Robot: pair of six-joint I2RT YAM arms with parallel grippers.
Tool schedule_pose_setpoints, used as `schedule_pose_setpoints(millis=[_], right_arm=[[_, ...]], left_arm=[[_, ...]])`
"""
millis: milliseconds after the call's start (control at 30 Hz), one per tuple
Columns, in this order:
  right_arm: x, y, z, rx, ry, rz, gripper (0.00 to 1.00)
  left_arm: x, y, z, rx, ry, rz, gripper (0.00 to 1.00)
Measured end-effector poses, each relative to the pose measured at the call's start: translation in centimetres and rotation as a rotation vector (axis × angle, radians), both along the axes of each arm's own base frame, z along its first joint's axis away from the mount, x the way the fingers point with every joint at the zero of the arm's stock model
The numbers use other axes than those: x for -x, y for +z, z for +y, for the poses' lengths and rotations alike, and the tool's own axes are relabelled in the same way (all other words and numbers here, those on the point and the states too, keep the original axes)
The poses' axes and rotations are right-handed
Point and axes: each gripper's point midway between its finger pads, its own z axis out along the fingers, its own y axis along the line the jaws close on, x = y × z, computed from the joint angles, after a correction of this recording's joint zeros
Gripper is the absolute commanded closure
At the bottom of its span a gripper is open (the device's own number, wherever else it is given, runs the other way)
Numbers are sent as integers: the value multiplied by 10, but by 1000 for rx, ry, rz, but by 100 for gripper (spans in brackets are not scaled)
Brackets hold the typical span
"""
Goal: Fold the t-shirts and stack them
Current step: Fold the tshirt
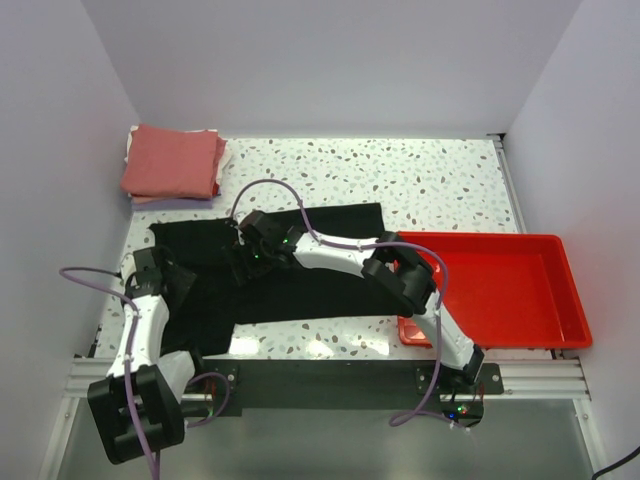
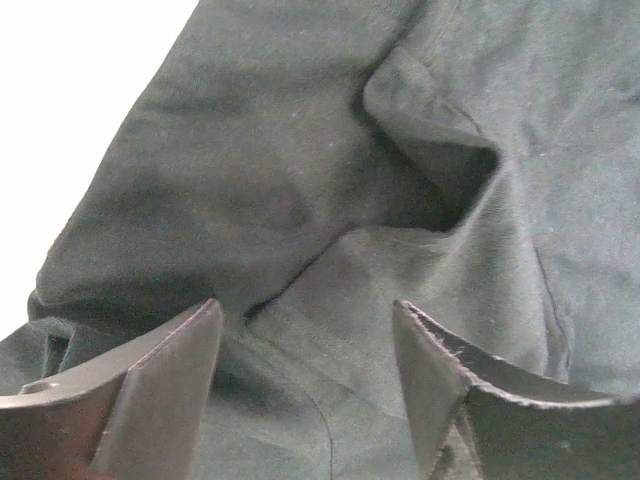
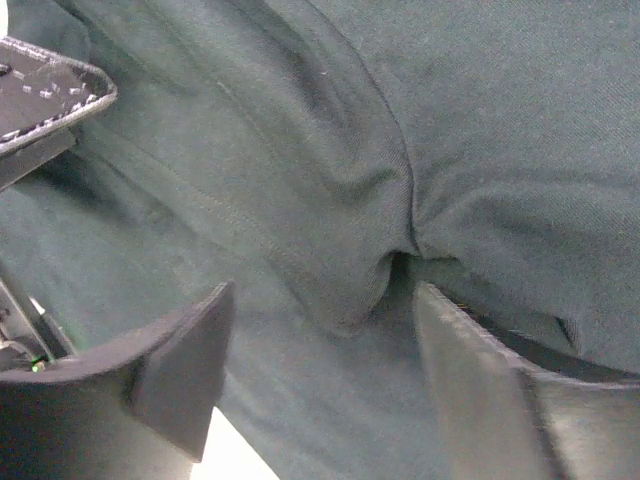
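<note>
The large black t-shirt (image 1: 290,298) lies spread across the near half of the table, partly rumpled. My left gripper (image 1: 162,272) is down on its left end. In the left wrist view that gripper (image 2: 308,305) is open, its fingers pressed onto the black cloth (image 2: 260,180) with flat fabric between them. My right gripper (image 1: 248,248) is down on the shirt's upper middle. Seen from the right wrist, it (image 3: 325,290) is open and straddles a raised fold of the black cloth (image 3: 350,290). A folded salmon-red t-shirt (image 1: 172,160) tops a stack at the back left, with pale edges showing beneath it.
A red plastic tray (image 1: 500,290) sits at the right near the table's front edge, and the right arm crosses over its left corner. White walls enclose the speckled table (image 1: 400,180) on three sides.
</note>
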Motion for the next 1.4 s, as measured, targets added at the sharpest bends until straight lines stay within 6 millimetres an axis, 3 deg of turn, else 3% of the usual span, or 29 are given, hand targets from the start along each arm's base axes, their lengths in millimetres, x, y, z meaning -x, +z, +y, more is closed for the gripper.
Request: schedule_pose_setpoints(millis=[133, 300, 500, 600, 633, 1000, 1167, 1400], right_arm=[[-1, -5, 0, 7, 4, -5, 41], [-2, -1, 4, -12, 14, -16, 65], [-3, 3, 9, -40, 21, -22, 77], [-2, 7, 13, -63, 33, -21, 79], [-2, 7, 14, -68, 34, -21, 79], [5, 10, 15, -82, 40, 21, 81], [14, 16, 6, -59, 41, 59, 80], [26, 19, -4, -23, 46, 114, 76]], left_arm=[[1, -4, -1, 2, 2, -2, 49], [-6, -2, -1, 3, -7, -29, 58], [-14, -5, -4, 25, -32, -44, 69], [-16, -7, -6, 33, -49, -40, 86], [-16, -7, -7, 36, -54, -42, 100], [-18, 7, -14, 53, -86, -87, 100], [-14, 26, -15, 56, -82, -71, 100], [0, 31, -17, 94, -73, 56, 100]])
